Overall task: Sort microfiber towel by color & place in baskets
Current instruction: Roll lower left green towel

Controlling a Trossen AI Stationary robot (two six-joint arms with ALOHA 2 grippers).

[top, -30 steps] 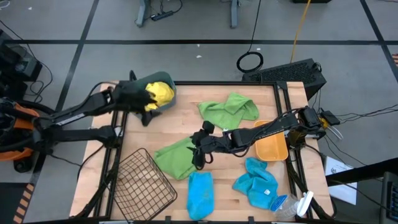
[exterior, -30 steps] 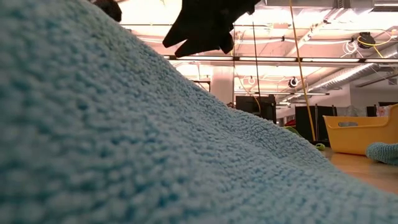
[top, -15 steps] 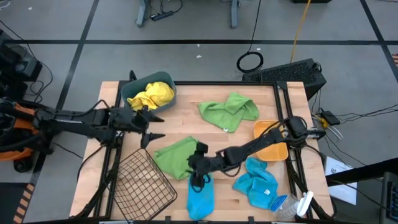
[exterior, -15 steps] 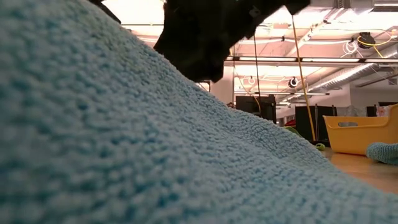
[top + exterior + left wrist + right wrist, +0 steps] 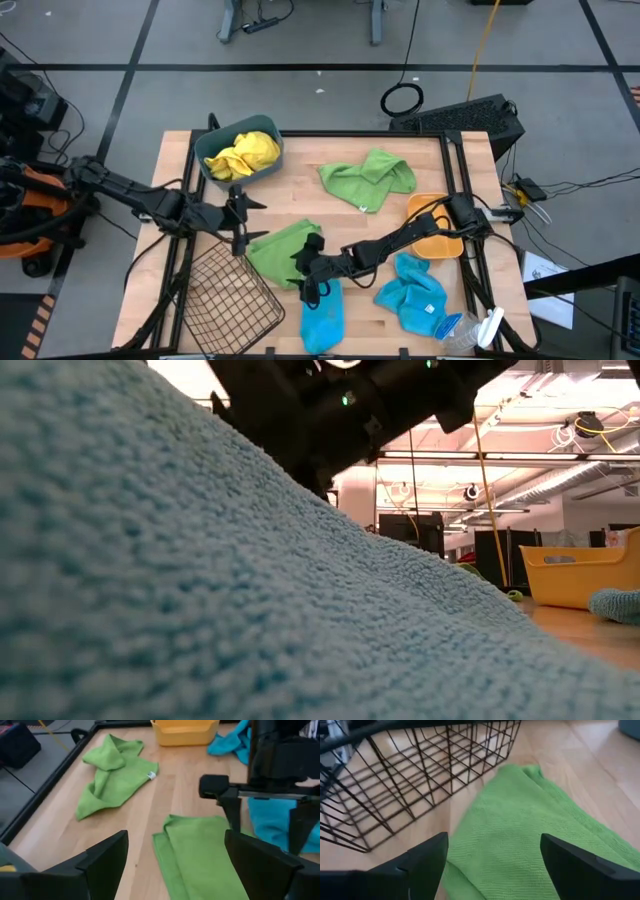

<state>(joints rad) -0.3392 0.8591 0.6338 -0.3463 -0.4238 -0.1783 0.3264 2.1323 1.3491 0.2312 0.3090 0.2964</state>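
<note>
Green towel (image 5: 282, 253), folded, lies flat mid-table beside the wire basket (image 5: 227, 297), and the right gripper (image 5: 309, 270) hangs over its edge, fingers spread wide, nothing in them. Left gripper (image 5: 243, 222) hovers just beyond the towel's far corner, also wide and empty. Yellow cloths (image 5: 243, 153) sit in the teal bin (image 5: 215, 174); blue towels (image 5: 322, 310) lie near the front.
</note>
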